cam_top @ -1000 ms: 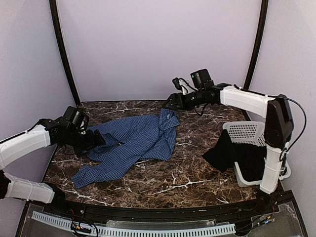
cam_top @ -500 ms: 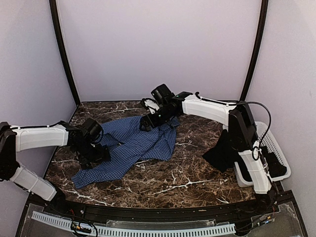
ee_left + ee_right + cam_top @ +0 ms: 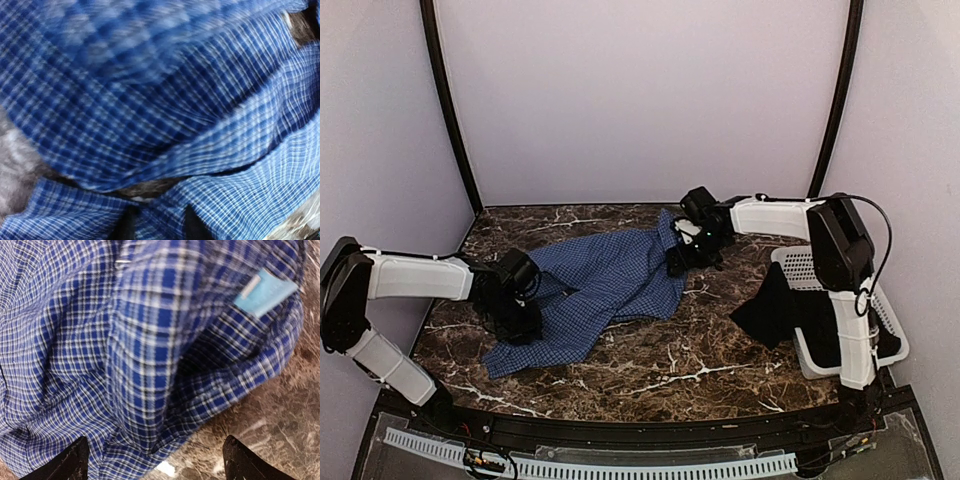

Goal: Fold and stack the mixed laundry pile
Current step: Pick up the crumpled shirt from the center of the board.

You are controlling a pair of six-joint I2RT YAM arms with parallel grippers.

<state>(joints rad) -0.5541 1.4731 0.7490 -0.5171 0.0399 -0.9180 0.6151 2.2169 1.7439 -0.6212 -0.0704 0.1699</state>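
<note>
The blue-and-white check shirt (image 3: 610,285) lies crumpled across the left and middle of the marble table (image 3: 700,350). My left gripper (image 3: 520,318) is low on the shirt's left part. In the left wrist view the left gripper (image 3: 159,226) has its fingers drawn close, pinching a fold of the shirt (image 3: 165,125). My right gripper (image 3: 678,262) sits at the shirt's right edge by the collar. It is open (image 3: 156,440) over the shirt's collar (image 3: 125,340), where a pale blue label (image 3: 265,292) shows. The black garment (image 3: 775,310) hangs out of the basket.
A white perforated basket (image 3: 820,265) stands at the table's right edge, beside the right arm's base. Purple walls close in the back and both sides. A dark raised rim runs along the near edge.
The left gripper has closed on the shirt and slid slightly right. The right arm has swung from the shirt's middle back to its right edge near the collar.
</note>
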